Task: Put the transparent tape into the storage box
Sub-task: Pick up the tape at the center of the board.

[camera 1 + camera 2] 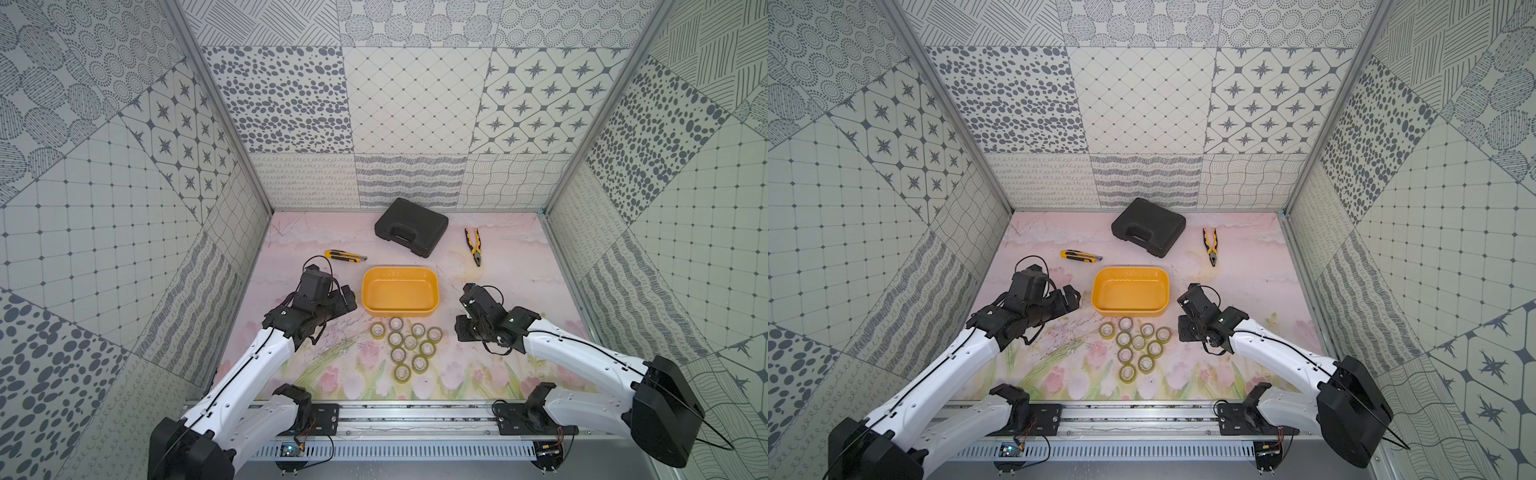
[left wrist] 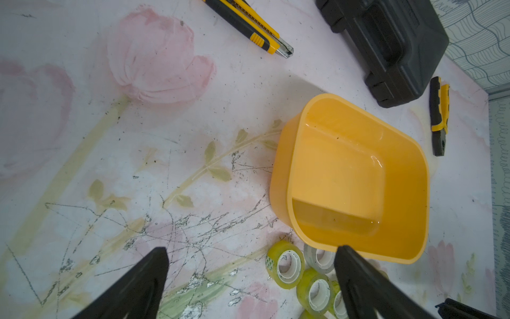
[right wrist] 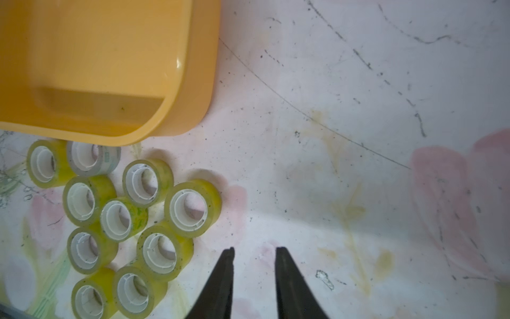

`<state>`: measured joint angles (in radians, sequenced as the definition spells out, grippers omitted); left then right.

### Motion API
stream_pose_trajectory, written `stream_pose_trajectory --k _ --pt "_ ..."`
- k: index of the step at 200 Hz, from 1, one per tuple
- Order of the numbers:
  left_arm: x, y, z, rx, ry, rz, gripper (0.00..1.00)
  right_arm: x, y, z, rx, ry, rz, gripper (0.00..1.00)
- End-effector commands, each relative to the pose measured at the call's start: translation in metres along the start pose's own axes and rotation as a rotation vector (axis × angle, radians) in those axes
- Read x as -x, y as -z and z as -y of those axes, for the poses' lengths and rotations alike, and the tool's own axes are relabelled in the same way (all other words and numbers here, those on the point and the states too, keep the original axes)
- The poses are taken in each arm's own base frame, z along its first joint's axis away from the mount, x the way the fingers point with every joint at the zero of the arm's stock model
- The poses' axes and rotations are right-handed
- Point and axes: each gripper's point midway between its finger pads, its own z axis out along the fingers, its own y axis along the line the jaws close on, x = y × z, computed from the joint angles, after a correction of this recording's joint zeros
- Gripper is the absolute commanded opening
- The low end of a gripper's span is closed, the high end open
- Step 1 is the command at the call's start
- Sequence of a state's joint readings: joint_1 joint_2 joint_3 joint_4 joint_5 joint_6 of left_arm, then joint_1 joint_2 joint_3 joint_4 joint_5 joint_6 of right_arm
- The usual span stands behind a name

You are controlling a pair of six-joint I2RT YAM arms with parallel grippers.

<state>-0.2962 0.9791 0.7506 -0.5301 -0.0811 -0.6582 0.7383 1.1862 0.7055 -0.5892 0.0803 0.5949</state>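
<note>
The transparent tape (image 1: 409, 343) lay on the table (image 1: 498, 266), just before the empty storage box (image 1: 400, 312). It seemed that no roll was picked yet. The right gripper (image 3: 255, 250) hovered beside the rolls, slightly open and empty, and the left gripper (image 2: 251, 248) was wide open. Next, I think, the right one must close on an outer roll.

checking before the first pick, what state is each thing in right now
storage box, upright, empty
transparent tape, ten rolls clustered just outside the box, none held
left end effector, open wide, empty
right end effector, open narrowly, empty
toolcase, closed
utility knife, lying flat, blade extension unclear
pliers, lying flat, nose closed
</note>
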Motion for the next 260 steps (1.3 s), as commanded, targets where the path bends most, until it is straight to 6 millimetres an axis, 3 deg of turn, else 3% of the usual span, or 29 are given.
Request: stream_pose_trajectory --k 1,34,74,107,162,225,260 --pt "-0.009 0.009 -0.006 0.024 -0.011 -0.036 0.99 0.008 0.001 -0.027 0.095 0.035 -0.024 0.4" --pt "-0.017 -0.002 -0.012 0.015 0.018 -0.024 0.99 0.011 -0.013 -0.042 0.101 0.075 -0.025 0.41" --pt "-0.014 -0.016 -0.004 0.018 -0.008 -0.062 0.99 0.011 -0.033 -0.033 0.015 0.062 -0.054 0.41" --pt "-0.013 -0.023 -0.005 0.038 -0.01 -0.071 0.99 0.013 -0.044 -0.036 0.011 0.049 -0.061 0.42" --pt "-0.011 -0.019 -0.009 0.032 -0.014 -0.024 0.99 0.014 -0.054 -0.033 -0.025 0.051 -0.06 0.42" --pt "-0.01 -0.017 -0.01 0.038 -0.019 -0.018 0.99 -0.004 -0.065 -0.028 -0.086 0.078 -0.095 0.43" --pt "-0.012 -0.018 -0.01 0.038 -0.02 -0.024 0.99 -0.017 -0.071 -0.015 -0.144 0.077 -0.13 0.43"
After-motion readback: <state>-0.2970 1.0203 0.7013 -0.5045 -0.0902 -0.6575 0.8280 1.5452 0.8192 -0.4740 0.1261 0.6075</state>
